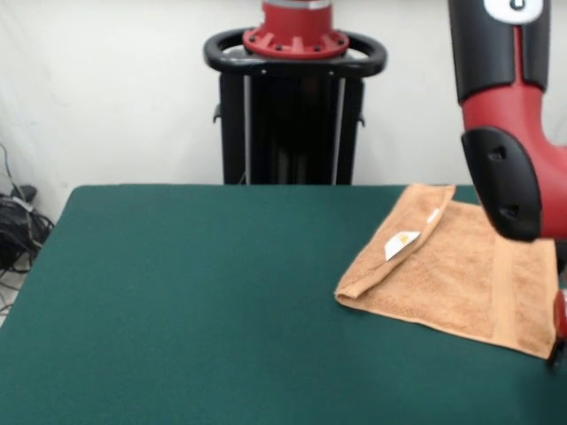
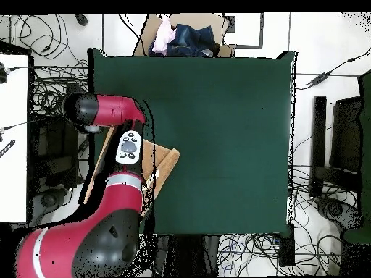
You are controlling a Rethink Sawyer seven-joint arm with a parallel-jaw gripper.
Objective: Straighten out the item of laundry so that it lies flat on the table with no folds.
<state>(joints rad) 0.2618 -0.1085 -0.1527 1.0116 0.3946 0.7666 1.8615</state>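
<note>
At the table's [image 1: 177,301] right side in my front view, by the far edge: peach-orange towel [image 1: 461,274] | left edge folded over in a strip, white label [image 1: 400,243] on it | far right corner hidden behind the red arm [image 1: 505,133] | claw hidden too, so I cannot tell its state | overhead, arm covers most of the towel.
</note>
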